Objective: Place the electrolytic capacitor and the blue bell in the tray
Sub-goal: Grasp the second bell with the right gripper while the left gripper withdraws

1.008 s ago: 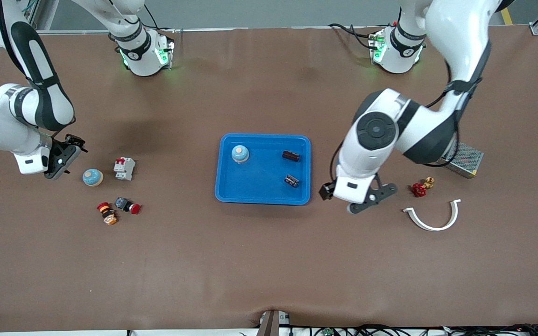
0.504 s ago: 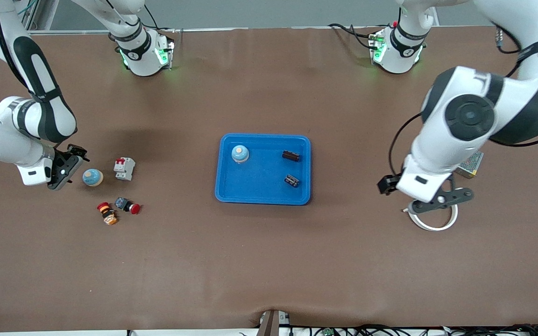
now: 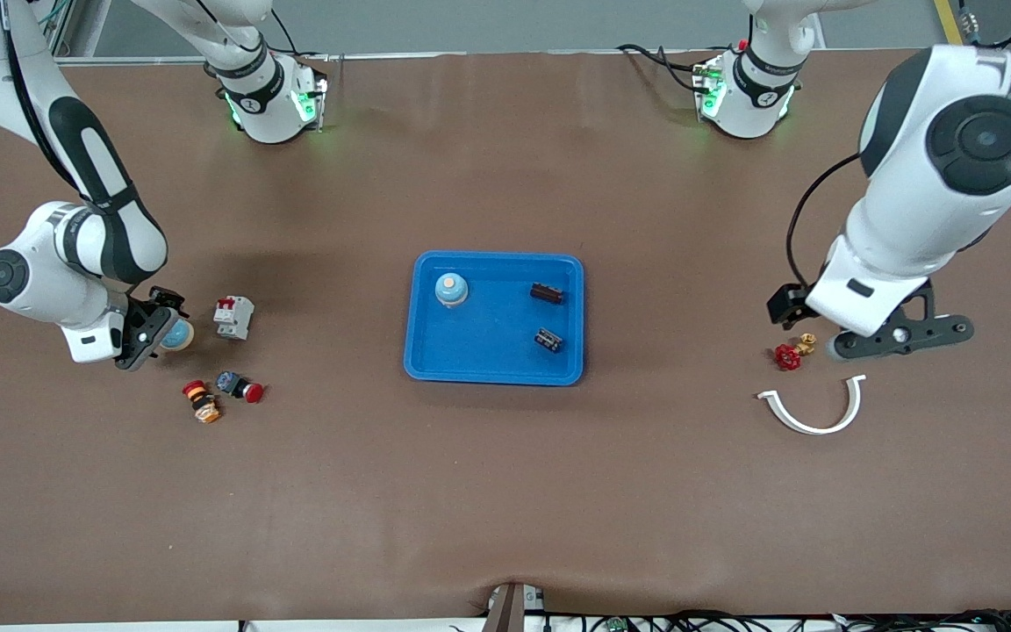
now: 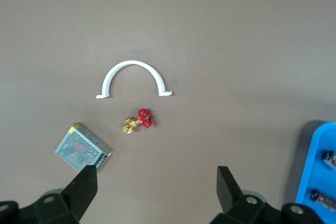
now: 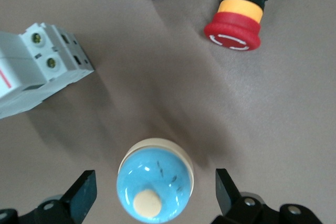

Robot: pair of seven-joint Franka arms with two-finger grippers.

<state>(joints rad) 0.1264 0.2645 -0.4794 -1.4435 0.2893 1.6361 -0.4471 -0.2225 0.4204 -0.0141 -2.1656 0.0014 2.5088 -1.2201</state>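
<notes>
The blue tray lies mid-table. In it stand a blue bell and two dark electrolytic capacitors. Another blue bell sits on the table toward the right arm's end. My right gripper is open with one finger on each side of this bell, clear of it. My left gripper hangs open and holds nothing over bare table toward the left arm's end. The left wrist view catches the tray's edge.
A white circuit breaker and two red push buttons lie beside the loose bell. Near the left gripper are a red valve, a white curved clip and a metal mesh box.
The left arm swung away from the tray toward its own end of the table. The right gripper moved in over the loose bell and now straddles it.
</notes>
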